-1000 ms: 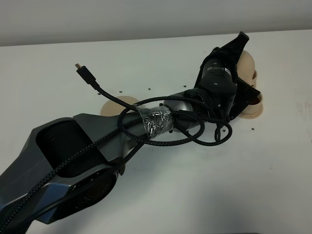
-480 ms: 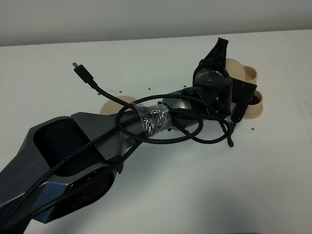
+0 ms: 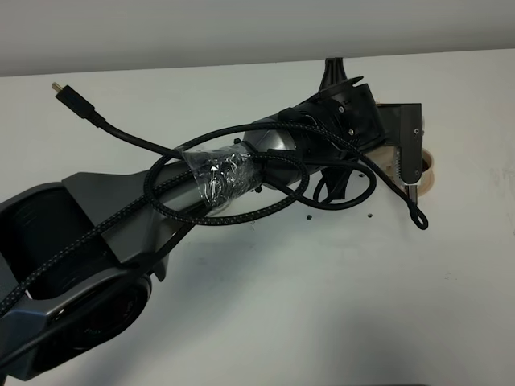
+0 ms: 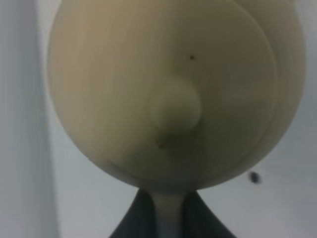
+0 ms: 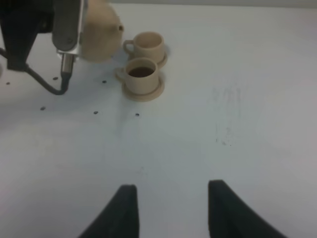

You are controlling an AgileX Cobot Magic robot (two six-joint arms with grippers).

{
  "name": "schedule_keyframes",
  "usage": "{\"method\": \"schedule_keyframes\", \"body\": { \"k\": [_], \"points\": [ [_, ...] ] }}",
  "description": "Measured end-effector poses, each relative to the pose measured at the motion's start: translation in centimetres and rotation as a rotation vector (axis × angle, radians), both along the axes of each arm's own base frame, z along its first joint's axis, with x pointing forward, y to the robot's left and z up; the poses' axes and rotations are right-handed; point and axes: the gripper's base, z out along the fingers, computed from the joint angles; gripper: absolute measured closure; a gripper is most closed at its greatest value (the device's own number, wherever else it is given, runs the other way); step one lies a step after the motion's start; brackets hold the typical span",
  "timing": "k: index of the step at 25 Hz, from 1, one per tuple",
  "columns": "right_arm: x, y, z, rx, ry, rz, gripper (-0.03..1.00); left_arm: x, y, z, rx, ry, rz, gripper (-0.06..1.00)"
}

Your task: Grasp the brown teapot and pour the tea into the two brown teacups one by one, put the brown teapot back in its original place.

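The brown teapot point(image 4: 168, 89) fills the left wrist view, lid knob facing the camera. My left gripper point(image 4: 168, 206) is shut on its loop handle. From the right wrist view the teapot point(image 5: 101, 34) hangs just beside the two brown teacups, half hidden by the left wrist. The nearer teacup point(image 5: 141, 74) holds dark tea, and the farther teacup point(image 5: 148, 45) stands right behind it, each on its own small saucer. In the high view my left arm hides the teapot, and only one teacup point(image 3: 426, 165) peeks out. My right gripper point(image 5: 171, 208) is open and holds nothing, well short of the cups. The original place is hidden.
My left arm point(image 3: 241, 173) stretches across the white table point(image 3: 322, 305), wrapped in loose black cables. One cable loop point(image 3: 418, 217) dangles near the cups, seen as the cable point(image 5: 54, 89) in the right wrist view. Small dark specks dot the table.
My left arm has swung left with the teapot, drawing it back from over the cups. The teapot is now hidden behind the arm in that view.
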Motion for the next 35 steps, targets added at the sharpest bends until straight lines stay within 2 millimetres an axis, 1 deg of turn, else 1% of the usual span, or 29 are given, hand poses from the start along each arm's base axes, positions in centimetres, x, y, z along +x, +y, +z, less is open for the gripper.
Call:
{"method": "schedule_keyframes", "body": {
  "k": [5, 9, 14, 20, 24, 26, 30, 35],
  "points": [
    [0.0, 0.0, 0.0, 0.000, 0.000, 0.000, 0.64, -0.6, 1.0, -0.6, -0.006, 0.165, 0.102, 0.81],
    [0.0, 0.0, 0.0, 0.000, 0.000, 0.000, 0.64, -0.9, 1.5, -1.0, -0.021, 0.259, 0.159, 0.81],
    [0.0, 0.0, 0.0, 0.000, 0.000, 0.000, 0.64, -1.1, 2.0, -1.2, -0.028, 0.332, 0.205, 0.81],
    [0.0, 0.0, 0.0, 0.000, 0.000, 0.000, 0.64, -0.3, 2.8, -1.4, -0.073, 0.381, 0.247, 0.81],
    [0.0, 0.0, 0.0, 0.000, 0.000, 0.000, 0.64, -0.1, 2.8, -2.2, -0.077, 0.390, 0.251, 0.81],
    [0.0, 0.0, 0.0, 0.000, 0.000, 0.000, 0.64, 0.1, 2.7, -2.3, -0.085, 0.378, 0.244, 0.81],
    [0.0, 0.0, 0.0, 0.001, 0.000, 0.001, 0.64, 0.9, 2.7, -1.3, -0.114, 0.312, 0.222, 0.81],
    [0.0, 0.0, 0.0, 0.001, 0.000, 0.001, 0.64, 3.3, 3.5, 0.9, -0.177, 0.213, 0.222, 0.81]
  ]
}}
